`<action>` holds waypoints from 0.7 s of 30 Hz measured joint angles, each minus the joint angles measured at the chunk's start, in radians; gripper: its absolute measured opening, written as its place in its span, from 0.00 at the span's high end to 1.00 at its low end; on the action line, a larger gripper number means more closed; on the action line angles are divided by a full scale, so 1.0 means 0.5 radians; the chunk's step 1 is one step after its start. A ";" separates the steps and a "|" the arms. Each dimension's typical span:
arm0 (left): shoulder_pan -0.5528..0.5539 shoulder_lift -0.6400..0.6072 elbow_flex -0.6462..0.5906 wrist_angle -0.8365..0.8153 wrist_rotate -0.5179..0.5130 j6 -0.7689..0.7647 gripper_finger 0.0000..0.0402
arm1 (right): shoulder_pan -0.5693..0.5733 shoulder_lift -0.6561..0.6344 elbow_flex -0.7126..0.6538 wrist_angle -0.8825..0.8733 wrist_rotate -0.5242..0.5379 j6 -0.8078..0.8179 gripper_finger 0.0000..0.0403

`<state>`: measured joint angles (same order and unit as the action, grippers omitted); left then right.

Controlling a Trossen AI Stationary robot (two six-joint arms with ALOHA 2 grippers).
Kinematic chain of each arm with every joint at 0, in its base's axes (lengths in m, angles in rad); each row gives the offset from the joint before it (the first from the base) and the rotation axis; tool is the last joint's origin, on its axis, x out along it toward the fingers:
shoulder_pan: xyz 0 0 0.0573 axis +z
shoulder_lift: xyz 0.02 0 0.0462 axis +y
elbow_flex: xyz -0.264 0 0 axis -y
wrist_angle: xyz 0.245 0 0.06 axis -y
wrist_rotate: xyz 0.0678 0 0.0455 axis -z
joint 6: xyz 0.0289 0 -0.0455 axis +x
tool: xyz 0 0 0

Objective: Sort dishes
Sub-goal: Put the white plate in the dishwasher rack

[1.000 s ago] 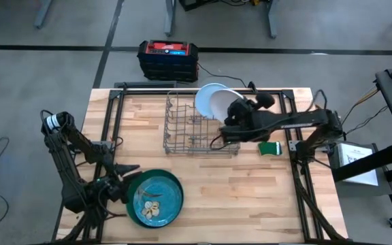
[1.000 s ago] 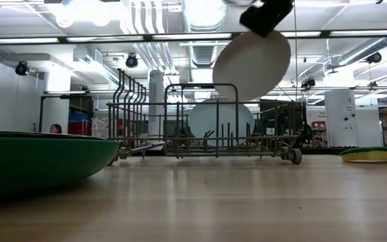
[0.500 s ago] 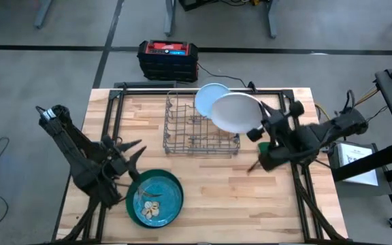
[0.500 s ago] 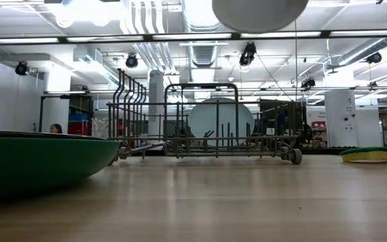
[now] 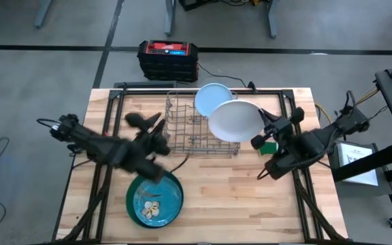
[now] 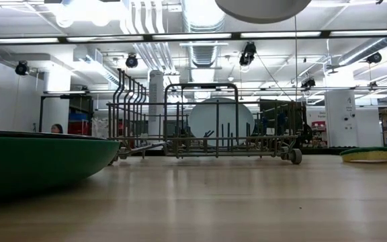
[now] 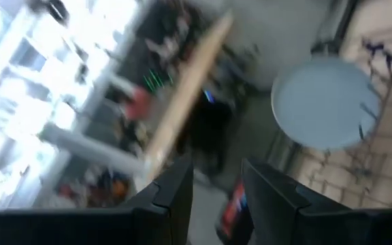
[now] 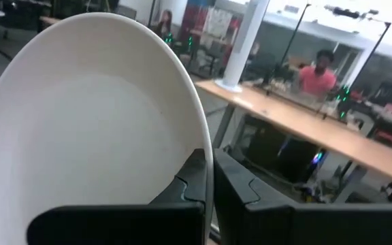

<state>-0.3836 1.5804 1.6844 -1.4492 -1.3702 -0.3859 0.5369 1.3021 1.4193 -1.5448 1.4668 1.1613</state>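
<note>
My right gripper (image 5: pixel 258 134) is shut on the white plate (image 5: pixel 235 120), high over the rack's right end; the low view shows only its underside (image 6: pixel 262 7). The pale blue plate (image 5: pixel 211 95) stands on edge between the wires of the grey rack (image 5: pixel 189 133), and also shows in the low view (image 6: pixel 220 119) and the left wrist view (image 7: pixel 327 102). The teal plate with a light motif (image 5: pixel 154 201) lies in the larger dark green plate (image 5: pixel 132 187) (image 6: pixel 39 161). My left gripper (image 5: pixel 148 126) (image 7: pixel 215 187) is open, in the air at the rack's left side. My right gripper pinches the white plate's rim (image 8: pixel 206 146) between its two fingers, one finger (image 8: pixel 240 184) on each face. It comes level from the table's right side at the plate's right edge (image 5: pixel 254 128). The plate is lifted clear, lying nearly flat, slightly tilted.
A green and yellow sponge (image 5: pixel 271 148) (image 6: pixel 375 154) lies on the table right of the rack, partly under my right arm. A black and red box (image 5: pixel 167 58) sits beyond the far edge. Bare wood lies between the rack and the near edge. A person (image 8: pixel 315 75) is in the room behind.
My right gripper has lifted the white plate away from the rack and carried it up and toward the right edge; the plate has turned from steeply tilted to nearly flat. My left gripper has risen from beside the dark green plate and swung toward the far edge, up to the rack's left side.
</note>
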 joint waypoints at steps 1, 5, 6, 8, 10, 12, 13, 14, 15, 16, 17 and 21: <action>0.084 0.051 0.102 0.000 0.089 0.058 0.71 | 0.000 -0.030 0.000 0.000 -0.014 -0.027 1.00; 0.404 0.238 0.481 0.010 0.394 0.340 0.71 | -0.004 -0.213 0.000 -0.043 -0.017 -0.132 1.00; 0.477 0.282 0.573 0.045 0.485 0.436 0.71 | -0.010 -0.261 0.000 -0.050 -0.011 -0.150 1.00; 0.605 0.367 0.750 0.193 0.765 0.697 0.71 | -0.015 -0.351 -0.021 -0.051 0.023 -0.218 1.00; 0.727 0.443 0.923 0.364 1.252 1.045 0.71 | -0.016 -0.430 -0.058 -0.052 0.062 -0.269 1.00; 0.852 0.520 1.090 0.505 1.846 1.379 0.71 | -0.015 -0.510 -0.100 -0.051 0.099 -0.284 1.00; 0.911 0.566 1.182 0.534 2.131 1.498 0.71 | -0.014 -0.548 -0.124 -0.053 0.111 -0.282 1.00; 0.970 0.612 1.279 0.555 2.382 1.583 0.71 | -0.014 -0.583 -0.154 -0.052 0.131 -0.274 1.00; 1.027 0.655 1.348 0.592 2.576 1.628 0.71 | -0.014 -0.619 -0.197 -0.052 0.153 -0.255 1.00; 1.075 0.661 1.332 0.701 2.721 1.647 0.71 | -0.014 -0.645 -0.243 -0.052 0.173 -0.220 1.00; 1.131 0.626 1.262 0.829 2.841 1.667 0.71 | -0.014 -0.670 -0.293 -0.051 0.199 -0.179 1.00; 1.315 0.600 1.094 1.029 3.339 1.699 0.71 | -0.027 -0.747 -0.518 -0.034 0.208 -0.050 1.00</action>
<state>0.2738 1.8805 2.2312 -0.9349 0.2991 0.4637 0.5236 0.9286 1.1602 -1.5618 1.5706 1.1366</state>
